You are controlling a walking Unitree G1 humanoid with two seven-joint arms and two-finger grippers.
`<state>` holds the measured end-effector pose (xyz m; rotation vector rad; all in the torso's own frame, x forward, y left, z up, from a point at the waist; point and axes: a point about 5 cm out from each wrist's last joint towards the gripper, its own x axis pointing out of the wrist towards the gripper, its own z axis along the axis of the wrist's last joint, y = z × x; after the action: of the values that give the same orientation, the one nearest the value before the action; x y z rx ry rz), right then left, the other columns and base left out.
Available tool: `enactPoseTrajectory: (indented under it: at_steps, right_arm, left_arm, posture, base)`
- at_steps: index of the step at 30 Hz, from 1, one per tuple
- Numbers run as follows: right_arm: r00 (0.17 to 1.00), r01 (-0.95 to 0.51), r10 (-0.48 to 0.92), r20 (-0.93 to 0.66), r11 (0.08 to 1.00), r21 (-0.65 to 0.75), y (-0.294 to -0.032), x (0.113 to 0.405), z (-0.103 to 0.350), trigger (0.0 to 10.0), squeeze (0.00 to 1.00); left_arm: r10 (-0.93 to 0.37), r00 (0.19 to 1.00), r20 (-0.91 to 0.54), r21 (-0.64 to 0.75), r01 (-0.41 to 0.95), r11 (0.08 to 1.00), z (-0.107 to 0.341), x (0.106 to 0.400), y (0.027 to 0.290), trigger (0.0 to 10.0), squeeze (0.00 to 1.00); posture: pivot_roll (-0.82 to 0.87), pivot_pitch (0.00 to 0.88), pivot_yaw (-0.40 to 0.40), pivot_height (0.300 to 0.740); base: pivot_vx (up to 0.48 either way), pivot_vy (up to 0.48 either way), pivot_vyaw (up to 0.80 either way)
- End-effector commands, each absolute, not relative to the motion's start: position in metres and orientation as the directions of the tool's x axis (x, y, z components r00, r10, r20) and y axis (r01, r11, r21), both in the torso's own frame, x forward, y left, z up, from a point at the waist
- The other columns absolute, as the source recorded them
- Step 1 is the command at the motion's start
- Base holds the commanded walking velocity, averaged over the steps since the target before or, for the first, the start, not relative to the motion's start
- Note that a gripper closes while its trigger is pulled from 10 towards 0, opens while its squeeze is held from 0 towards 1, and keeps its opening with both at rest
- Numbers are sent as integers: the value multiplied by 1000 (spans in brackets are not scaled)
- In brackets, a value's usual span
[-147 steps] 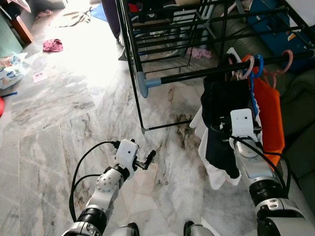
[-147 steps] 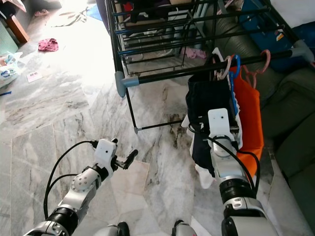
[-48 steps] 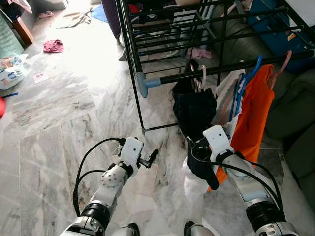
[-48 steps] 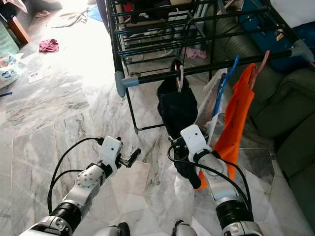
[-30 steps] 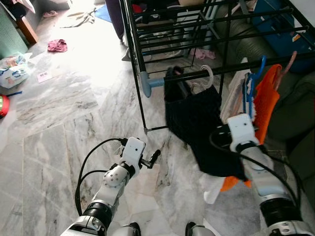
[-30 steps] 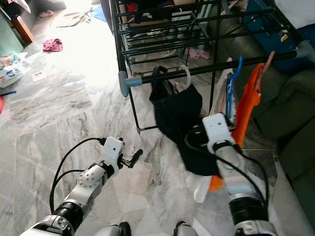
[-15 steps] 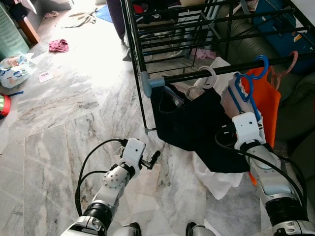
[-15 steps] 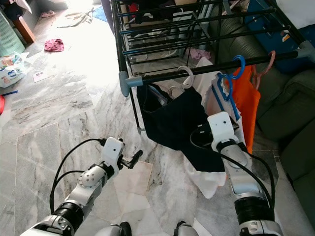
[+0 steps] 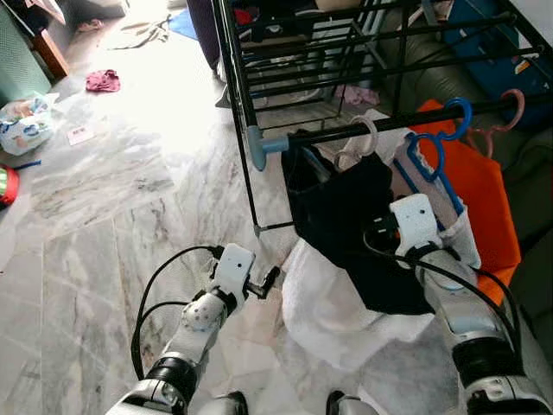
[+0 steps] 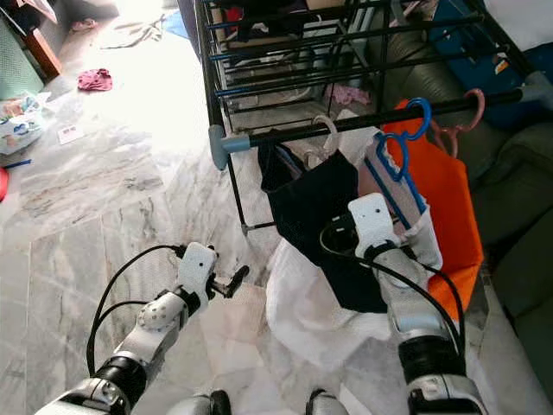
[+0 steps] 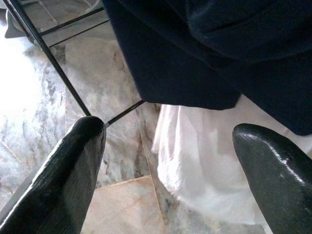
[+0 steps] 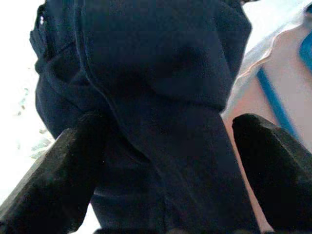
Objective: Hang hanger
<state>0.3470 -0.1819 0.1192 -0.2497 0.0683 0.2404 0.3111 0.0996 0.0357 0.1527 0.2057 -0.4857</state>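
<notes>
No legible writing on the navy garment (image 9: 363, 225).

glossy marble floor (image 9: 104, 225), matt navy cloth (image 9: 354, 216).

Fingers: we see our left gripper (image 11: 168, 165) with its two black fingers (image 11: 63, 180) spread wide apart, nothing between them.
Garment: a dark navy cloth (image 11: 204, 53) hangs beyond them.
Below it: white fabric (image 11: 204, 165) hangs above the marble floor (image 11: 97, 78).
Rack: thin black bars (image 11: 53, 63) cross the floor.
</notes>
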Motion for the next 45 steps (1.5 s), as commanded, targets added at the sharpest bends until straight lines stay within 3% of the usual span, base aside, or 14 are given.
enactPoseTrajectory:
  at_steps: [1, 2, 5, 6, 7, 8, 9, 10, 14, 21, 34, 45]
  right_arm:
    - [970, -236, 217, -114, 952, -195, -181, 347, 115, 9216, 0]
    - [970, -233, 214, -117, 956, -178, -178, 347, 113, 0, 0]
    - [967, -236, 215, -139, 959, -158, -169, 344, 104, 0, 0]
    - [966, -236, 215, -143, 960, -152, -168, 343, 102, 471, 0]
    - [965, -237, 216, -147, 960, -147, -168, 343, 100, 2980, 0]
    - [965, -238, 217, -150, 961, -142, -167, 342, 99, 2980, 0]
    - [966, -233, 211, -151, 961, -145, -167, 341, 98, 7529, 0]
    - [971, -216, 196, -140, 965, -146, -168, 340, 98, 10000, 0]
    - [988, -144, 131, -83, 974, -175, -173, 338, 103, 10000, 0]
    - [1000, -24, 27, 12, 980, -198, -179, 323, 110, 10000, 0]
    - [968, 101, -27, 249, 953, -287, -162, 286, 129, 10000, 0]
    - [974, 73, -10, 225, 958, -277, -152, 281, 123, 10000, 0]
  left_arm:
    - [-439, 857, -270, 108, 480, 871, 30, 308, 102, 10000, 0]
    - [-439, 857, -270, 108, 480, 870, 30, 308, 102, 10000, 0]
    - [-439, 858, -268, 105, 479, 872, 30, 308, 102, 10000, 0]
    - [-435, 860, -267, 106, 475, 874, 30, 308, 102, 10000, 0]
    - [-432, 862, -265, 106, 471, 876, 30, 308, 103, 10000, 0]
    - [-430, 863, -263, 105, 469, 877, 30, 308, 103, 10000, 0]
    - [-410, 875, -258, 113, 449, 886, 31, 309, 105, 10000, 0]
    - [-360, 900, -245, 131, 399, 908, 33, 312, 109, 10000, 0]
    - [-296, 936, -189, 126, 322, 938, 41, 318, 117, 10000, 0]
    - [-292, 942, -166, 128, 315, 941, 44, 318, 123, 10000, 0]
    - [-166, 961, -221, 196, 211, 958, 29, 308, 145, 10000, 0]
    - [-151, 965, -214, 202, 195, 960, 33, 314, 137, 10000, 0]
  posture:
    - [-36, 195, 93, 740]
    - [-34, 194, 93, 740]
    - [-32, 194, 93, 740]
    - [-32, 194, 93, 740]
    - [-32, 194, 93, 740]
    - [-32, 194, 93, 740]
    - [-33, 194, 94, 740]
    - [-35, 194, 94, 740]
    - [-39, 193, 93, 740]
    - [-43, 190, 90, 740]
    - [-63, 196, 103, 740]
    - [-75, 179, 98, 740]
  base:
    - [0, 0, 0]
    - [0, 0, 0]
    - [0, 0, 0]
    - [0, 0, 0]
    - [0, 0, 0]
    - [0, 0, 0]
    - [0, 0, 0]
    - [0, 0, 0]
    - [0, 0, 0]
    - [0, 0, 0]
    - [0, 0, 0]
    - [0, 0, 0]
